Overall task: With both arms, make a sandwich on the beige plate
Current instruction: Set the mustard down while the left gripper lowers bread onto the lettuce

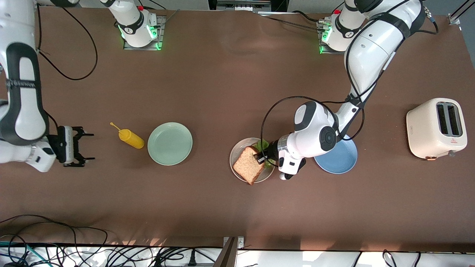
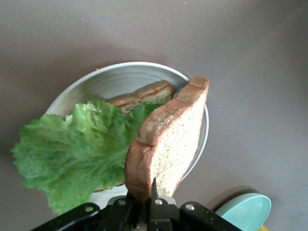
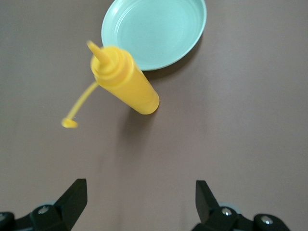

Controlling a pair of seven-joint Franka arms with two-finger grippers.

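- Left gripper [image 1: 261, 158], over the beige plate [image 1: 237, 154]: clenched on a toast slice [image 2: 166, 144], held tilted above the lettuce leaf [image 2: 72, 151] and lower toast [image 2: 144, 94].
- Right gripper [image 1: 88, 147], near the desk's right-arm end: fingers spread, grasping nothing, beside the yellow squeeze bottle [image 1: 130, 138].
- Beige plate: between the mint-green plate [image 1: 170, 143] and blue plate [image 1: 339, 159].

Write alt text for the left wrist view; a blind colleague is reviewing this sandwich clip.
The left claw, shut, holds a slice of brown toast on edge over the beige plate, where a ruffled lettuce leaf covers most of another toast slice. The mint-green plate shows at the picture's edge.
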